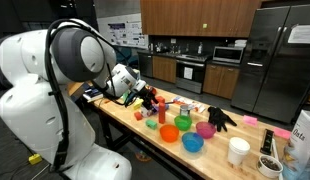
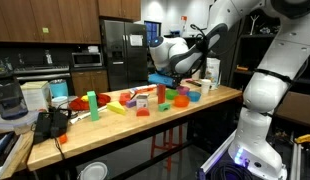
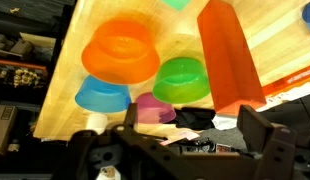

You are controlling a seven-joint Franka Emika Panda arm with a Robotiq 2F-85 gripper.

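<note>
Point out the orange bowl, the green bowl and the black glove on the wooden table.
orange bowl (image 3: 120, 50): wrist view, on the middle of the bowl.
green bowl (image 3: 182, 80): wrist view, on the middle of the bowl.
black glove (image 1: 221, 118): in an exterior view, on the palm of the glove.

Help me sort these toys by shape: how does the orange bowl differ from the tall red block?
Shape: the orange bowl is round with a flared rim, while the red block is a flat-sided slab with straight edges. Build: the bowl is low and wide, the block long and narrow. Colour: the bowl is plain orange, the block a deeper red-orange. Both look like glossy plastic and rest on the wooden table.
</note>
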